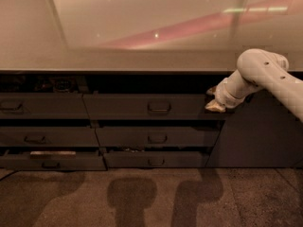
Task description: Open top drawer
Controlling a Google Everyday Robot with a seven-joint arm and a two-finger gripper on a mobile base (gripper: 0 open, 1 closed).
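- Dark grey, the top drawer (123, 107) sits just under the surface (142, 60), with its loop handle (159, 108) untouched.
- From right of that handle a white arm (265, 72) reaches in. The gripper (213, 99) hangs at the drawer front's right end, well apart from the handle.
- Fingers (216, 108) look shut, 1 tip above the other, pinching the drawer front's top edge.
- Step in hand, I'd say, is pulling the drawer open. Next it must keep pulling outward.
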